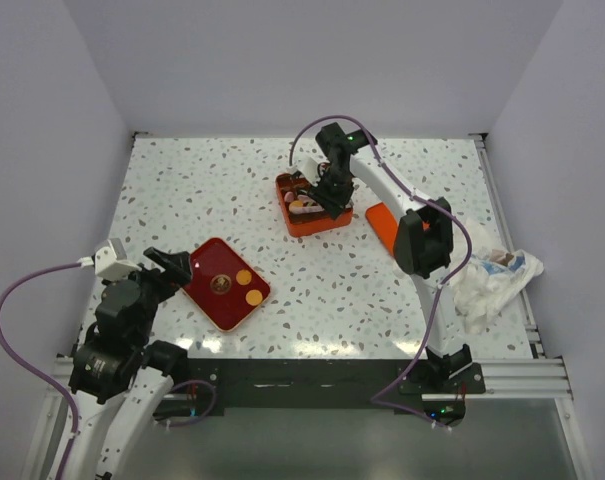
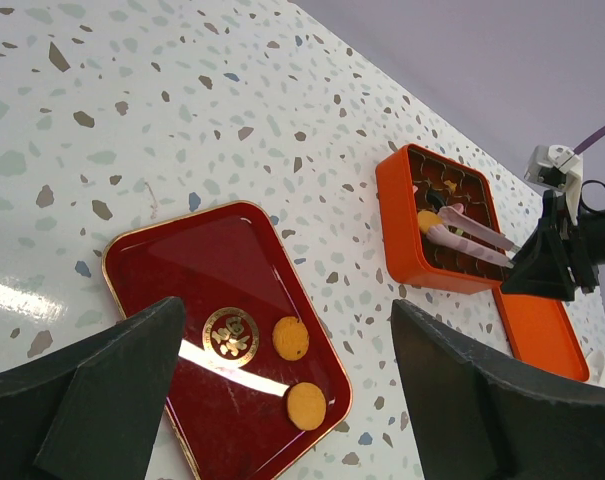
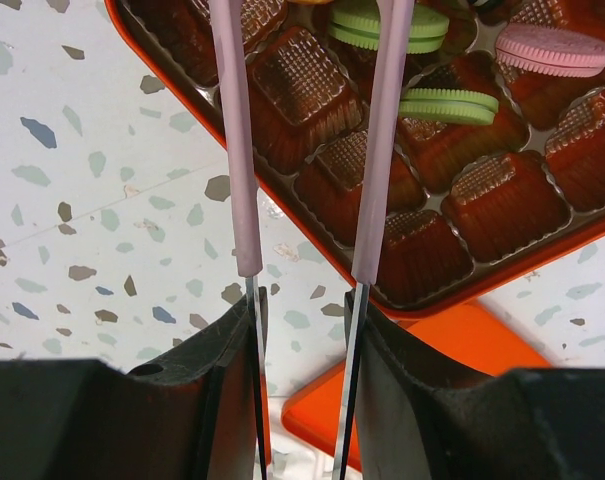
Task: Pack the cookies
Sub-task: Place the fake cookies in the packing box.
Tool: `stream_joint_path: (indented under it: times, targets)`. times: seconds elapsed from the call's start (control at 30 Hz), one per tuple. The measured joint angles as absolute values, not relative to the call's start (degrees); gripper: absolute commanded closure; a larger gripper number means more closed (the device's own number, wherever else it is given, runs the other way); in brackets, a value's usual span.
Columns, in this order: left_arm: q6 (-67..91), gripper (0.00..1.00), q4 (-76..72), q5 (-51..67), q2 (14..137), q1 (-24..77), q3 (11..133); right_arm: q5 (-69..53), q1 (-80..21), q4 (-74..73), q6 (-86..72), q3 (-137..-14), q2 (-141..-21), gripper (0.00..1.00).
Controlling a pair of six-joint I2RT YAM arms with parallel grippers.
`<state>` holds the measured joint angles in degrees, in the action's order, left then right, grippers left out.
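Speckled table (image 1: 182, 190), left end effector (image 1: 172, 266) wide open, right end effector (image 3: 304, 330) partly open around pink tweezers (image 3: 234, 150).

**Right pincer (image 3: 302, 335), seen from its own wrist.** Two dark fingers at the lower edge loosely hold a pair of tweezers (image 3: 234, 150). The metal blades, sleeved in pink further out, run upward side by side with a gap between them, and their tips lie beyond the top edge. Beneath the blades sits an orange box (image 3: 502, 205) with a moulded insert of ribbed compartments. A green cookie (image 3: 344, 22) lies in a compartment near the top, partly crossed by the right blade. A second green cookie (image 3: 452, 103) lies lower to its right, and a pink cookie (image 3: 570, 50) lies at the upper right. An orange lid (image 3: 462, 345) rests on the speckled table (image 3: 82, 200), just beside the box's near corner.
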<state>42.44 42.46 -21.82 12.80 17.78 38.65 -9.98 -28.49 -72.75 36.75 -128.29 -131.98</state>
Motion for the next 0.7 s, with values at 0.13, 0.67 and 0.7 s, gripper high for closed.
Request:
stream_joint_path:
  times: [0.13,0.67,0.7]
  targets:
    - [42.4,0.11,42.5,-21.8,12.8,17.8,38.7,-10.0,-28.5,-72.8,36.6,-128.3,-132.0,0.61]
    - [42.4,0.11,42.4,-21.8,12.8,17.8,38.7,-10.0,-28.9,-72.4,36.1,-128.7,-132.1,0.59]
    - [42.4,0.11,42.5,-21.8,12.8,17.8,38.7,-10.0,-28.9,-72.4,36.0,-128.8,-132.1,0.60]
